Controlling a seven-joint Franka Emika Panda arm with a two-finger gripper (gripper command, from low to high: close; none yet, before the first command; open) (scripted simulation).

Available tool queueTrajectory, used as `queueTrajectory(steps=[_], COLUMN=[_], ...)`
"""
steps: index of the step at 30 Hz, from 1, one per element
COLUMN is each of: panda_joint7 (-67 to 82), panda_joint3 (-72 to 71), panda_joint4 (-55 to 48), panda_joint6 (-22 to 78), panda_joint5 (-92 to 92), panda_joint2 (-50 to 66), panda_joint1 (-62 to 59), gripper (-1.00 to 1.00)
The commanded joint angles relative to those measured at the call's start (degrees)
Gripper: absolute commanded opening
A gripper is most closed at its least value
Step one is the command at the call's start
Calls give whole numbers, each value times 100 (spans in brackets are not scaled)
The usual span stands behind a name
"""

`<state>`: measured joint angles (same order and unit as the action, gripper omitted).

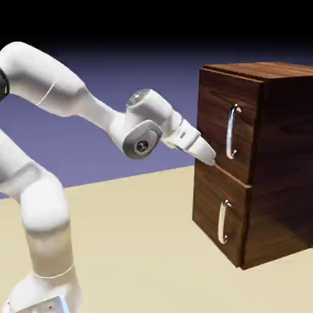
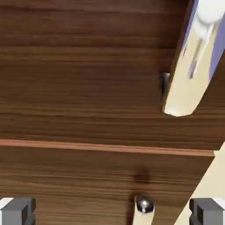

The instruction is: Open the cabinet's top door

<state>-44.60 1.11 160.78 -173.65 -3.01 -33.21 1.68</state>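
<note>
End effector (image 1: 209, 160) fully open, empty, near top door (image 1: 223, 119) lower edge

A flat, pale beige table top (image 1: 140, 244) fills the lower half of the exterior view, smooth and unmarked, running from about 7 o'clock across to 4 o'clock. Behind it rises a plain blue-violet backdrop (image 1: 122, 73), lighter and more purple near the table's far edge and darkening steadily to near black toward 12 o'clock. The two meet in a straight line that climbs gently toward 3 o'clock. Light is soft and even, without hard shadows on the surface.
</note>
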Motion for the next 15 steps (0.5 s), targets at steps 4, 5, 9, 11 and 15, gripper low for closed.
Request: queueTrajectory(steps=[4,5,9,11,15], panda_joint7=[-711,-889,-1599,-1955,-2665], panda_joint3=[368,460,828,1012,1380], panda_joint4=[-73,-91,-164,-201,-274], panda_joint6=[120,150,270,330,450], panda_joint5=[-997,-1246,-2243,-2741,-3738], panda_joint2=[-184,-230,-413,-505,-689], panda_joint1=[329,411,741,905,1234], gripper=[0,0,0,0,0])
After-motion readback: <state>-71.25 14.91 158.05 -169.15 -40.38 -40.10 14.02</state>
